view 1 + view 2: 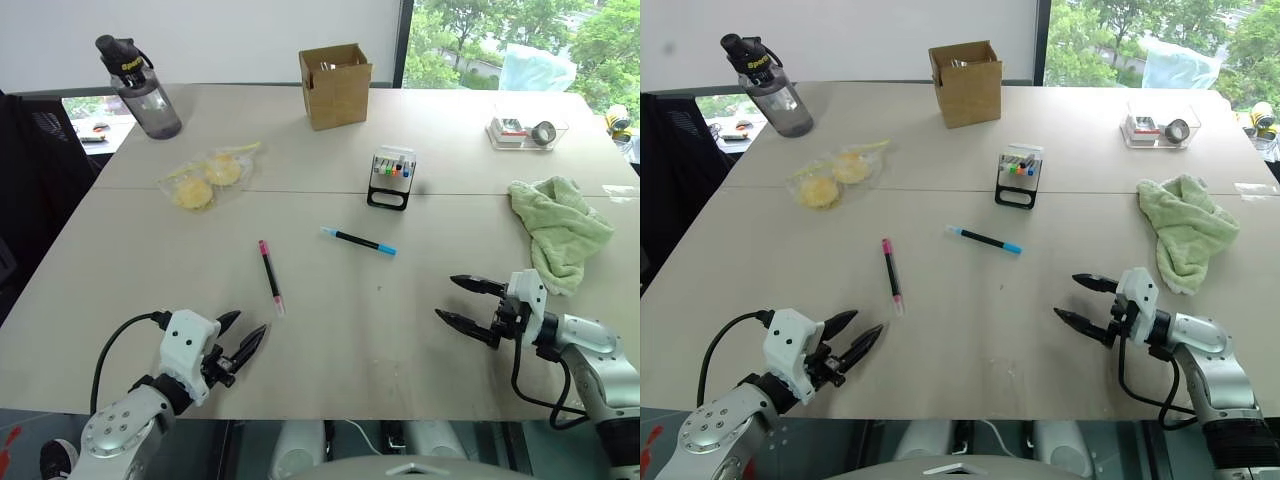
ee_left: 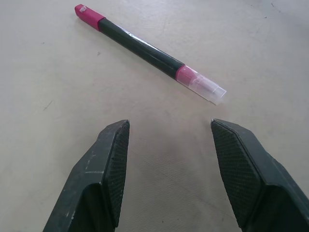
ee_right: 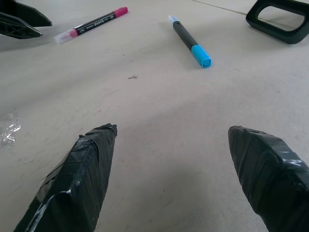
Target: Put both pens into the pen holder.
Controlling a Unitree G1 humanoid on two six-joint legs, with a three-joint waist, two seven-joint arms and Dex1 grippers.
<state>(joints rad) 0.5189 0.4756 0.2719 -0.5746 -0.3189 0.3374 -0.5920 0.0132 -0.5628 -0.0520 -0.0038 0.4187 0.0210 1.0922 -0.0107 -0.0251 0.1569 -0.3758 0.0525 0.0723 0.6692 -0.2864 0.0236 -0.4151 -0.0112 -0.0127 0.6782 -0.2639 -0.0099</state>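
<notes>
Right now I see both pens lying flat on the table (image 1: 420,360), on the robot's side of the pen holder (image 1: 391,178): the blue pen (image 1: 358,241) nearer it, the pink pen (image 1: 271,277) further off. My left end effector (image 1: 243,338) and right end effector (image 1: 457,299) are both spread open, holding nothing.

A beige table (image 1: 330,350) fills most of the frame. A white wall (image 1: 230,30) spans the top, a window (image 1: 500,40) onto green trees at upper right.
</notes>
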